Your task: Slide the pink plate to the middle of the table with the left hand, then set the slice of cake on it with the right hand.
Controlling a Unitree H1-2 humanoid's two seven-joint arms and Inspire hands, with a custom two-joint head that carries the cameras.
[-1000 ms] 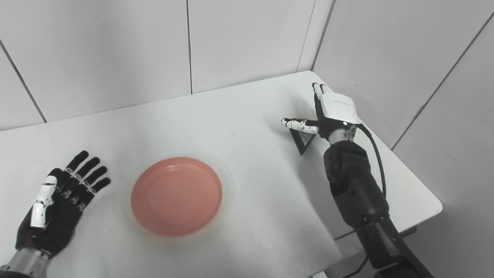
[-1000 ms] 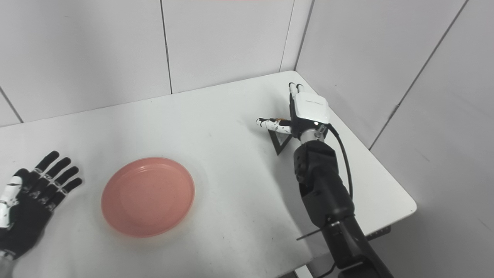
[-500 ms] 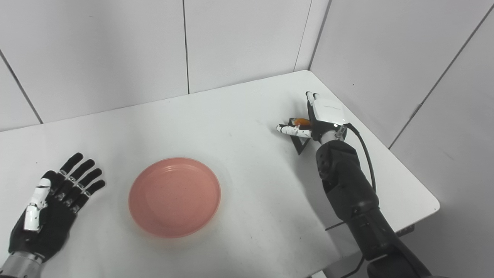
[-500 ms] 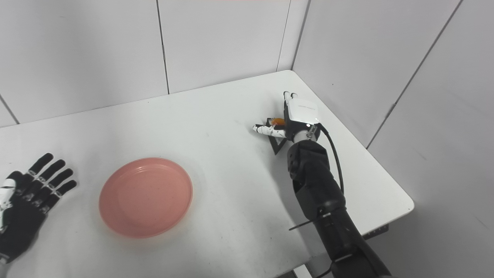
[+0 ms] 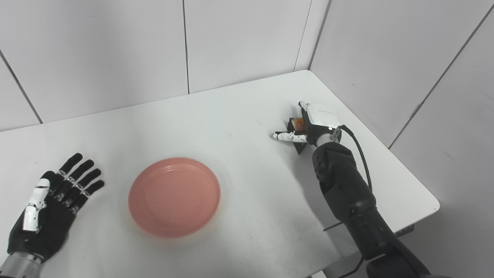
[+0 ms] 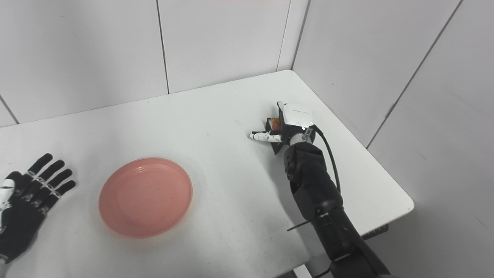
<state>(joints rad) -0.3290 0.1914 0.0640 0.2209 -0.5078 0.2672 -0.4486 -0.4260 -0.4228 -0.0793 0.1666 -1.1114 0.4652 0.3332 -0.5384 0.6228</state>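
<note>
Fingers [image 5: 300, 105] of the right hand [image 5: 314, 125] are still largely open beside the cake [image 5: 297, 123], with the thumb stretched out flat to the left along its near side; a firm hold has not yet been taken, and most of the slice is hidden under the palm. Only a dark wedge with an orange patch on top is seen, resting on the table [image 5: 247, 112] near the far right corner, and it does not appear to be lifted.

Well apart, at the near left edge, the left hand [image 5: 50, 208] is laid flat with its fingers spread, and nothing is held by it.

Between the two, the plate [image 5: 174, 196] is found empty, a little left of the table's middle and closer to the near edge.

The first step is judged done or nearly so, the plate being roughly central and released. The second step is judged barely begun: the cake is being reached for, and it has yet to be raised, carried left across the bare table and set down on the plate.
</note>
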